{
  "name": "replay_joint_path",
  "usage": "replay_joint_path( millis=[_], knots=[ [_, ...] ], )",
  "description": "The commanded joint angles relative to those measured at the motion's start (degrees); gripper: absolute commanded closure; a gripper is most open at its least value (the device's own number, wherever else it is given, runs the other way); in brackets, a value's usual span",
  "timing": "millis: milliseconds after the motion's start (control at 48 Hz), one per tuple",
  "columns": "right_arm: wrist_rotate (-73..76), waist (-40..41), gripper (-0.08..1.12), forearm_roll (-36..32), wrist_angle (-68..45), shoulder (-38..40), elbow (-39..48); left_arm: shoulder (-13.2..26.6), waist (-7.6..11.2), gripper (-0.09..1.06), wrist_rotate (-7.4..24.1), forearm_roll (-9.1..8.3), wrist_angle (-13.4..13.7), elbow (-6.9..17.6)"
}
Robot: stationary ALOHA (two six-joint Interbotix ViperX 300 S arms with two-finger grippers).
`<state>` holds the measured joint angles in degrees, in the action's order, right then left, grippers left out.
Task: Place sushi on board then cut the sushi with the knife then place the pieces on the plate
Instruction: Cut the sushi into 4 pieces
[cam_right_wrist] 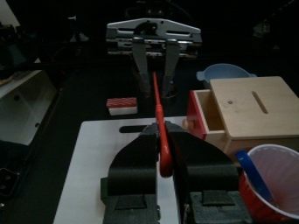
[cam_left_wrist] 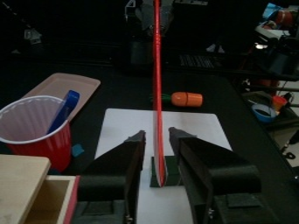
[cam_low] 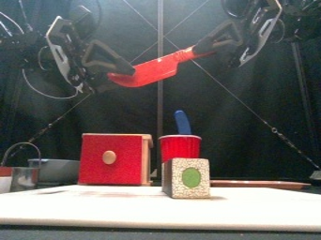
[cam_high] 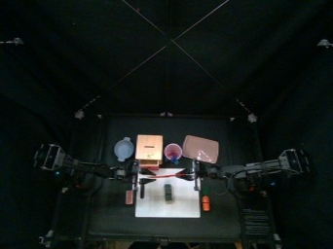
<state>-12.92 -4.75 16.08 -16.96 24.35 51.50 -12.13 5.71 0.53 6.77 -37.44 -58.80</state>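
Red cup point(cam_low: 179, 150) holds the blue knife point(cam_low: 183, 122), handle up. In the same back row are the blue-grey bowl point(cam_high: 124, 148), wooden box point(cam_low: 115, 157) and pink tray point(cam_high: 202, 148) (the bowl's inside is too dim to read).

Red knife point(cam_low: 157, 67) is in the air, sloping down toward the left. Left gripper point(cam_left_wrist: 158, 136) is clamped on one end, right gripper point(cam_right_wrist: 163, 140) on the other.

Toy sushi roll point(cam_low: 189, 177) stands on the white cutting board point(cam_low: 100, 202) in front of the cup. It is below the knife, well apart from both grippers.

An orange toy point(cam_high: 204, 202) lies just off the board.
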Motion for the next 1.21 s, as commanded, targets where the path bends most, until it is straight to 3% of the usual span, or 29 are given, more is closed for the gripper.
replay_joint_path(
  millis=[21,146,271,396,583,688,833,938,1125,1208],
  knots=[
    [0.1,-0.1,0.68,-0.2,-0.5,0.4,-0.3,-0.8,0.09,0.52,-0.1,0.0,0.3,0.6],
    [0.0,-0.2,0.68,3.4,1.2,-0.1,0.4,-0.9,0.44,0.52,-0.2,-0.7,0.4,0.8],
    [0.0,-0.8,0.68,8.4,5.9,-1.3,1.6,-0.9,2.55,0.52,-0.3,-0.62,0.4,0.5],
    [0.0,-0.4,0.68,10.5,11.2,-1.9,1.1,-0.5,2.64,0.52,-0.3,-0.53,0.4,0.6],
    [-0.1,0.4,0.68,9.4,15.2,-1.9,-0.5,3.2,5.98,0.54,-0.4,-0.26,1.9,2.0],
    [-0.2,0.8,0.68,8.9,15.2,-2.2,0.0,6.0,6.68,0.56,-0.4,0.26,3.6,3.6],
    [-0.2,0.8,0.68,8.6,15.6,-3.6,1.1,10.1,6.33,0.62,-0.1,0.09,4.9,6.9],
    [-0.2,1.1,0.68,7.5,16.3,-6.6,1.3,12.0,5.89,0.62,0.0,-0.09,6.0,7.7],
    [-0.2,2.6,0.68,5.7,16.5,-8.8,1.0,16.2,3.34,0.62,0.0,-0.09,12.7,12.2],
    [-0.2,2.8,0.68,5.3,16.5,-8.9,1.3,17.4,3.08,0.62,0.0,-1.41,16.5,14.7]
  ],
)
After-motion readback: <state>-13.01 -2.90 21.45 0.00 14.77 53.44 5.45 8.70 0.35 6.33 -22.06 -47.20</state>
